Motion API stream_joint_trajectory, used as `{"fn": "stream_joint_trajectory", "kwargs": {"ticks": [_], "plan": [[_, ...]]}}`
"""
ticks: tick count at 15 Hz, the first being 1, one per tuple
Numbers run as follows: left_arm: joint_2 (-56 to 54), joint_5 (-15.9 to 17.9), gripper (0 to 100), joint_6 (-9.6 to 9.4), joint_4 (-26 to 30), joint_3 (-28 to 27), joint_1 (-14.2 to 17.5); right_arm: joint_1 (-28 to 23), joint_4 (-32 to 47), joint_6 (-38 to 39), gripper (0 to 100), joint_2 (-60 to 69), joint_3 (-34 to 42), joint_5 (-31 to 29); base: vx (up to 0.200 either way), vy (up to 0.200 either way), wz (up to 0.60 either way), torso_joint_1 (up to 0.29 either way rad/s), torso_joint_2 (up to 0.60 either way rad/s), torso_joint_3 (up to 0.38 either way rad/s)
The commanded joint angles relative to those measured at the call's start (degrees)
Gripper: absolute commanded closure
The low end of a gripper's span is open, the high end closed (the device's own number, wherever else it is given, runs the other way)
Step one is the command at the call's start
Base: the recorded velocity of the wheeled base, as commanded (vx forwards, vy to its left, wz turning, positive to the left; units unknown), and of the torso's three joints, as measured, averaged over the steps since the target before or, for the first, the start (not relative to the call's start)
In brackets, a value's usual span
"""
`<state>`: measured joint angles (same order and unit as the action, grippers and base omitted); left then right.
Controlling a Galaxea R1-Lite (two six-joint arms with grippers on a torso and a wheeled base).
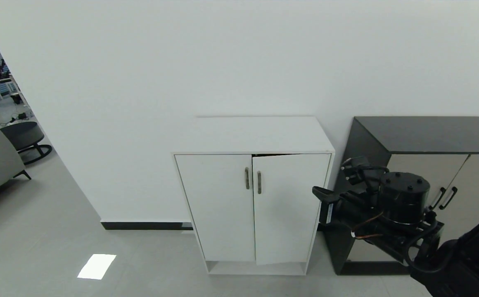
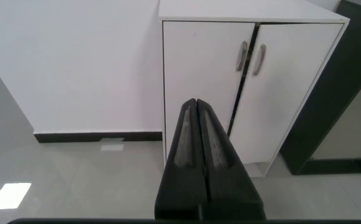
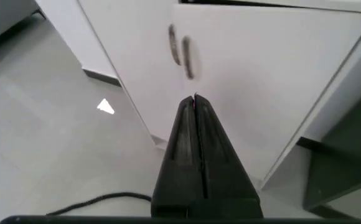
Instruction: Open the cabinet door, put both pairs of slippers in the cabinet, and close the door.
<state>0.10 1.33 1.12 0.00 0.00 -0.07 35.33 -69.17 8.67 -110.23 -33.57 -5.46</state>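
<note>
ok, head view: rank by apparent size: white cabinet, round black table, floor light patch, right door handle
1. white cabinet
2. round black table, though it is farther from the camera
3. floor light patch
4. right door handle

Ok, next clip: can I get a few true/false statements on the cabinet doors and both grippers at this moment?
1. The white cabinet has its right door slightly ajar. True.
2. Its left door is swung wide open. False: it sits flush, shut.
3. The right gripper is clamped on a door handle. False: its fingers are pressed together on nothing, clear of both handles.
4. The left gripper is shut and empty. True.
5. A dark cabinet stands beside the white one, on the robot's right. True.
</note>
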Motion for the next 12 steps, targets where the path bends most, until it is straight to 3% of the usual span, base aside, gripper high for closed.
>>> {"fn": "stream_joint_trajectory", "kwargs": {"ticks": [1, 9, 12], "plan": [[0.0, 0.0, 100, 0.02, 0.0, 0.0, 0.0, 0.9, -0.2, -0.1, 100, -0.3, 0.7, 0.0, 0.000, 0.000, 0.00, 0.000, 0.00, 0.000], [0.1, 0.0, 100, 0.02, 0.0, 0.0, 0.0, 1.6, -1.4, -0.1, 100, -2.4, 0.7, -0.1, 0.000, 0.000, 0.00, 0.000, 0.00, 0.000], [0.1, 0.1, 100, 0.02, 0.0, 0.0, 0.0, 1.6, -2.6, -0.1, 100, -3.4, 1.7, 0.0, 0.200, 0.000, 0.00, -0.004, 0.00, 0.007]]}}
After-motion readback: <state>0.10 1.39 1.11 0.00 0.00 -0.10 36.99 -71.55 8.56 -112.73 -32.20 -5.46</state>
